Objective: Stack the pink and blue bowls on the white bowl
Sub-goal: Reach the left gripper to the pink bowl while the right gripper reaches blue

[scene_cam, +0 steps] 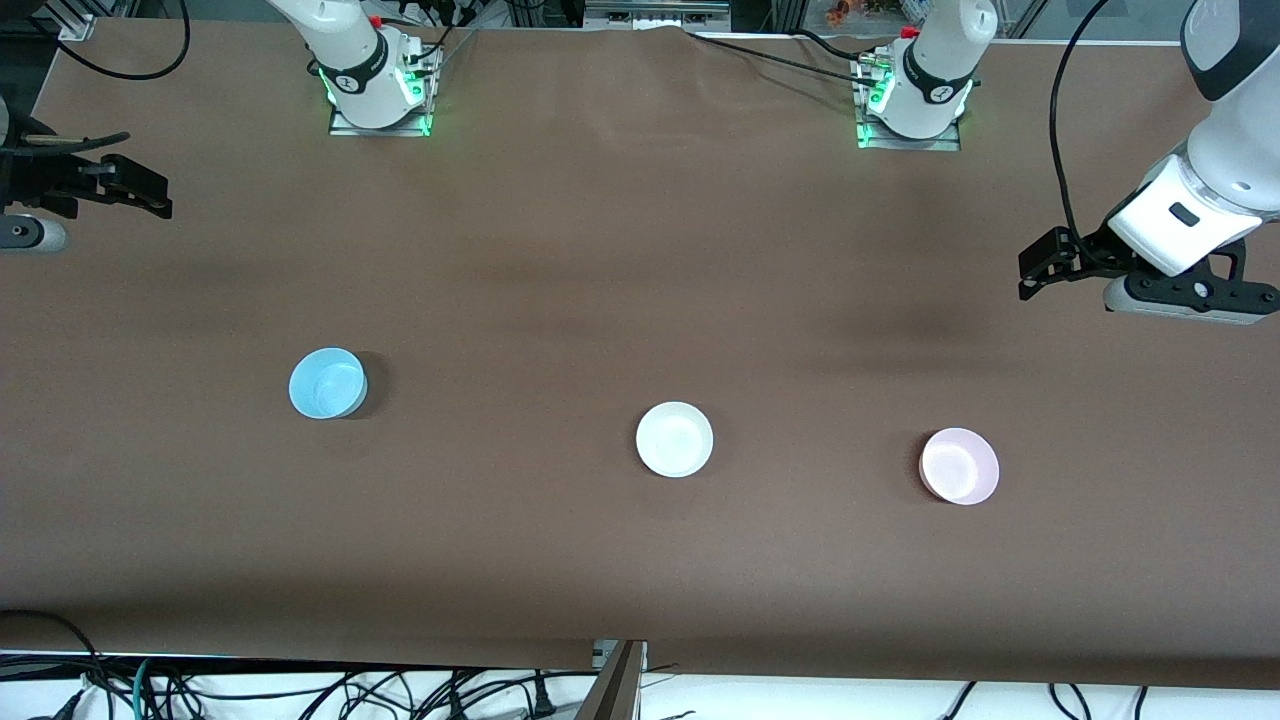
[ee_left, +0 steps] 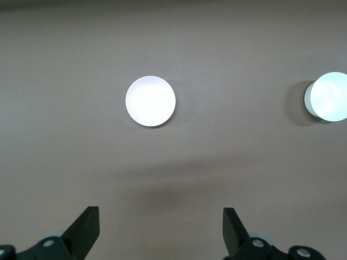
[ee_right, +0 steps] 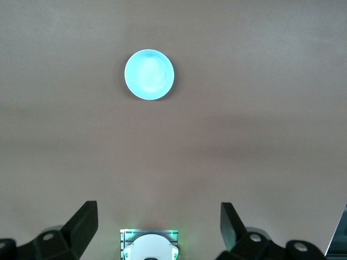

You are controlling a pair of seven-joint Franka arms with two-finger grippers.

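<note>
Nothing stacked yet: blue bowl [scene_cam: 327, 383] mid-left, white bowl [scene_cam: 674, 439] centre, pink bowl [scene_cam: 959, 466] lower right on the worktop [scene_cam: 640, 250]; left gripper [scene_cam: 1040, 262] and right gripper [scene_cam: 135, 187] hang spread and empty at frame edges; next, I'd say, grasp a coloured rim.

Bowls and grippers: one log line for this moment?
blue bowl, white bowl, pink bowl: apart on table, unstacked | left gripper: open, waiting | right gripper: open, waiting

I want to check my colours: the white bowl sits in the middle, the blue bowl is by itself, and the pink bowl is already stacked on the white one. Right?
Not quite. The pink bowl isn't stacked; the front view shows it alone on the table, apart from the white bowl. The blue bowl is by itself.
</note>
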